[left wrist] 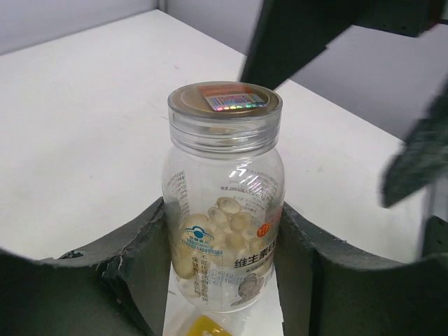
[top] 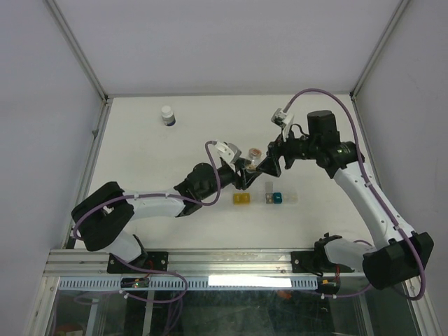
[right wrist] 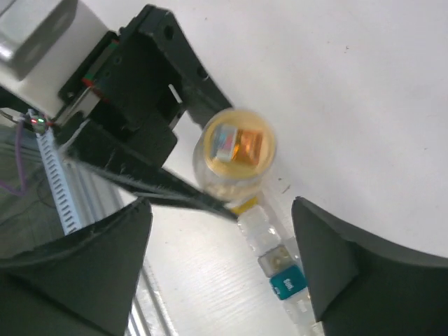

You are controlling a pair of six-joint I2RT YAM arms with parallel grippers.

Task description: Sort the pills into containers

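- Your left gripper [left wrist: 224,269] is closed snugly round the clear pill bottle [left wrist: 224,210], upright; the cap [left wrist: 224,112] is on; the pills [left wrist: 227,227] are all inside
- Your right gripper [right wrist: 222,245] gapes wide, empty, poised over the cap
- The yellow container [top: 241,199] and teal container [top: 276,197] wait on the table [top: 175,140], just beside the bottle
- By my judgement nothing is sorted; uncapping, tipping out and sorting all remain

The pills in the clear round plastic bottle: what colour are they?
Pale cream, nearly white; the pills show best in the left wrist view.
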